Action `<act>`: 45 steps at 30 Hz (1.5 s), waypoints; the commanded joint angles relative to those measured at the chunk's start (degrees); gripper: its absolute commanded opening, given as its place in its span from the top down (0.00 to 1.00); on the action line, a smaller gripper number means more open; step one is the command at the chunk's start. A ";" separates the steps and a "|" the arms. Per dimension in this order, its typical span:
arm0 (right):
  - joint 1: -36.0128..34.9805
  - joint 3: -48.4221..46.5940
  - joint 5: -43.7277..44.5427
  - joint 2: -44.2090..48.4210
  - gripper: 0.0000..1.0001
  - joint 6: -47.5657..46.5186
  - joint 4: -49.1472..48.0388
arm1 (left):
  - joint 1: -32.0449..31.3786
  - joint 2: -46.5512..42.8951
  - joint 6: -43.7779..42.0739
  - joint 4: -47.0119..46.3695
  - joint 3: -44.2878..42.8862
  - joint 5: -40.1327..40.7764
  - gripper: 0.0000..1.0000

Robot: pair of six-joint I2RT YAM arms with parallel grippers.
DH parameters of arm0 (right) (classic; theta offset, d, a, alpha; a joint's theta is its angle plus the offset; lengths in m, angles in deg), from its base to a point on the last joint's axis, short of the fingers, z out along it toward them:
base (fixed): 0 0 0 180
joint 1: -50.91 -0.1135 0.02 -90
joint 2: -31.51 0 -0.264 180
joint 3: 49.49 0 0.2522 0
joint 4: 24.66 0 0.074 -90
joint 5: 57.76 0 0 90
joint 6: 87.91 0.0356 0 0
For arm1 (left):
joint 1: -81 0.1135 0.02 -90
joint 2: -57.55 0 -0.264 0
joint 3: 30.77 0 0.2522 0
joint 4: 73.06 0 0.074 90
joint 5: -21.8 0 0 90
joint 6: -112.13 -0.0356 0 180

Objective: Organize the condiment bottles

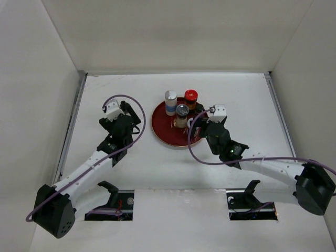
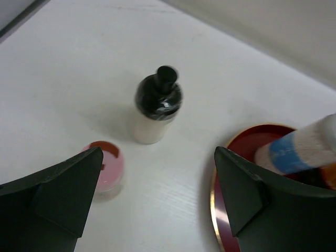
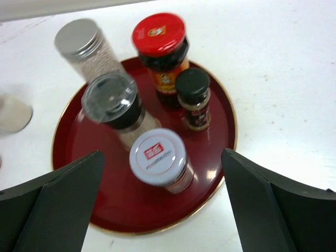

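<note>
On the round red tray point(image 3: 79, 137) stand a silver-lidded shaker point(image 3: 79, 39), a red-lidded dark jar point(image 3: 159, 38), a small black-capped bottle point(image 3: 193, 93), a clear-topped grinder point(image 3: 112, 101) and a white-lidded jar point(image 3: 157, 156). My right gripper point(image 3: 163, 155) is open, its fingers well above the white-lidded jar. My left gripper point(image 2: 158, 157) is open and empty over bare table. Ahead of it stand a black-capped pale bottle point(image 2: 157, 105) and a pink-lidded jar point(image 2: 107, 165). The tall white bottle with a blue band point(image 1: 170, 102) stands on the tray point(image 1: 163, 128).
In the left wrist view the tray's gold rim point(image 2: 214, 210) is close to the right finger. White walls enclose the table point(image 1: 252, 105) at the back and on both sides. A blurred pale object point(image 3: 11, 113) sits left of the tray.
</note>
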 commanded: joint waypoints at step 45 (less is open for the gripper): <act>-4.37 6.47 1.72 3.58 0.15 0.25 -8.37 | -6.96 28.41 -0.90 -1.84 -25.25 -10.00 0.62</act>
